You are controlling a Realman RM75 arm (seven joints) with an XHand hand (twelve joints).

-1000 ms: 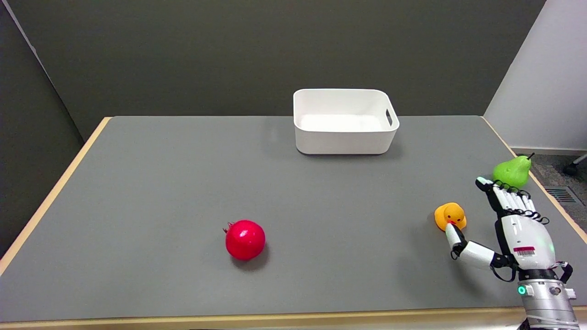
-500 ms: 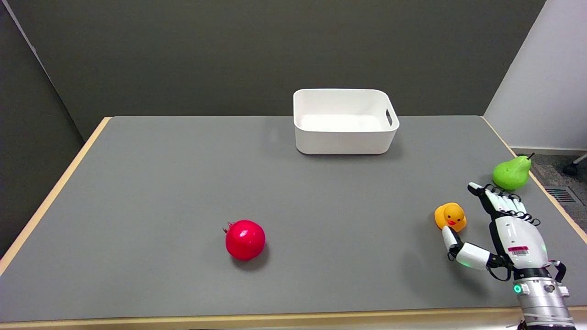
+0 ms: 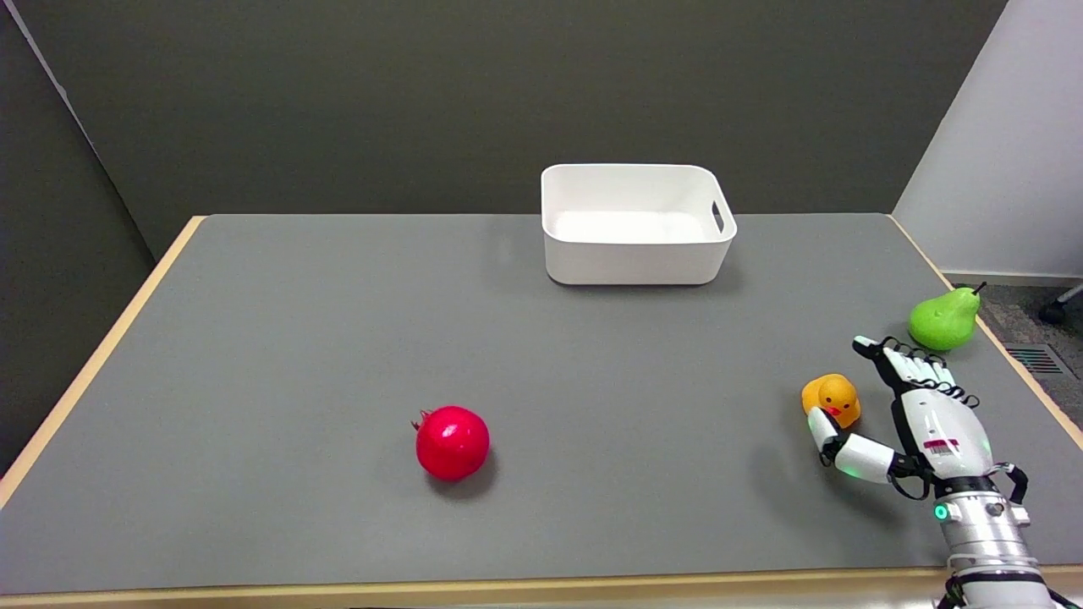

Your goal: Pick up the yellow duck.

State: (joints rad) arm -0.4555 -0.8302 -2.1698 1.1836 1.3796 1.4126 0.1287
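The grey table (image 3: 338,338) with its pale wooden edging carries everything here. Toward its far edge, a little right of the middle, stands the white bin (image 3: 634,254), a handle slot cut in its right wall. My right arm (image 3: 986,541) comes up over the near right corner of the table, and my right hand (image 3: 909,419) spreads just inside the right edge with its fingers (image 3: 905,368) stretched out toward the far side and my thumb (image 3: 825,431) swung out to the left; nothing is in my grasp and the fingers are held apart. The red pomegranate (image 3: 453,442) sits alone toward the near edge, a bit left of the table's middle, well apart from the rest. The green pear (image 3: 943,317) lies hard by the right edge, just beyond my fingertips. The yellow duck (image 3: 831,397) rests on the table near the right edge, between my thumb and my outstretched fingers, its orange beak turned toward the near side; my thumb tip lies right against its near side, though I cannot tell whether it truly touches.
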